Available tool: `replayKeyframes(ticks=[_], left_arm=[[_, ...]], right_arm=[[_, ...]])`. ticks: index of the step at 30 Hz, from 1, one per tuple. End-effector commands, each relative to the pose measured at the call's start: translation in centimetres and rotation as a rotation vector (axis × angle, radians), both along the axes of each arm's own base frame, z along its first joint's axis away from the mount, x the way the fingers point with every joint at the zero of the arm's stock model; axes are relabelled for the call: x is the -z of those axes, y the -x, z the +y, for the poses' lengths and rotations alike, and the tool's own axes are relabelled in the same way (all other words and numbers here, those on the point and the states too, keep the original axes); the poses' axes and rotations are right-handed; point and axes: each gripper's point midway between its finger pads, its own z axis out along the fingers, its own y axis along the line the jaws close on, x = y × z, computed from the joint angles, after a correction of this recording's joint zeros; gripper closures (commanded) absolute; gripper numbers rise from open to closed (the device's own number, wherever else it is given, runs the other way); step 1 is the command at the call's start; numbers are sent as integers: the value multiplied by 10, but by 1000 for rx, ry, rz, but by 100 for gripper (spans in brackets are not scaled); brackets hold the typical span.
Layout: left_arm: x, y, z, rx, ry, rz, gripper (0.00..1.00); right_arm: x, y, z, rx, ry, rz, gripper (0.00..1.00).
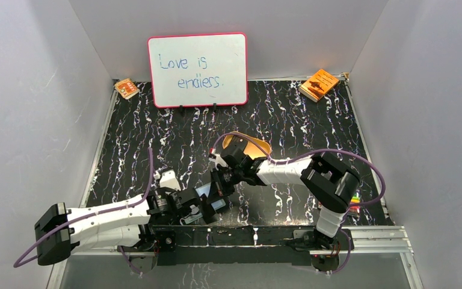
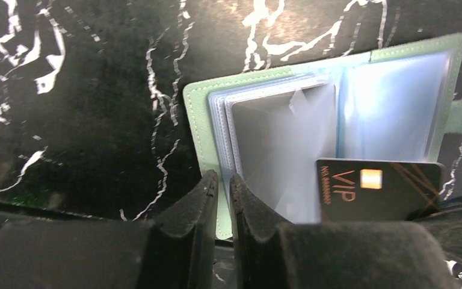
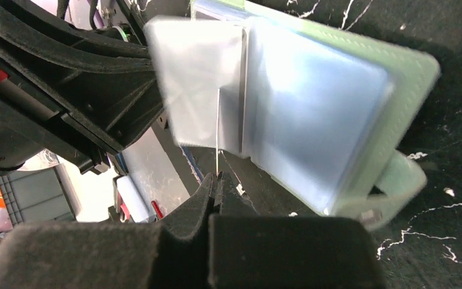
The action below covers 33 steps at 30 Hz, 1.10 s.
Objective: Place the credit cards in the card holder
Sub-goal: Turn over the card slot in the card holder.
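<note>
The sage-green card holder lies open on the black marbled table, its pale blue clear pockets fanned out. My left gripper is shut on the near green edge of its cover. One black credit card marked VIP stands at the lower rim of the right-hand pockets. In the right wrist view this credit card shows edge-on as a thin line, with my right gripper shut on it. From above, both grippers meet over the card holder near the table's front edge.
A tan-gold oval tray sits just behind the right wrist. A whiteboard stands at the back, with orange booklets at the back right and back left. Grey walls close in both sides.
</note>
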Motion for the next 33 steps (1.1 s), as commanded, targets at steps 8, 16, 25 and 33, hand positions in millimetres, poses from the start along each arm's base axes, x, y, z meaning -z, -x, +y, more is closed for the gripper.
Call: replayKeyframes(ticks=[8, 16, 25, 33], left_arm=[[-18, -28, -22, 88, -61, -81, 91], [-72, -36, -3, 41, -22, -195, 68], [-66, -35, -5, 29, 14, -201, 61], [-67, -38, -26, 56, 103, -208, 53]], right_arm=[[-6, 1, 4, -4, -22, -14, 100], [-33, -8, 4, 26, -52, -76, 100], [-39, -18, -35, 146, -29, -86, 100], [-21, -4, -42, 143, -41, -1, 100]])
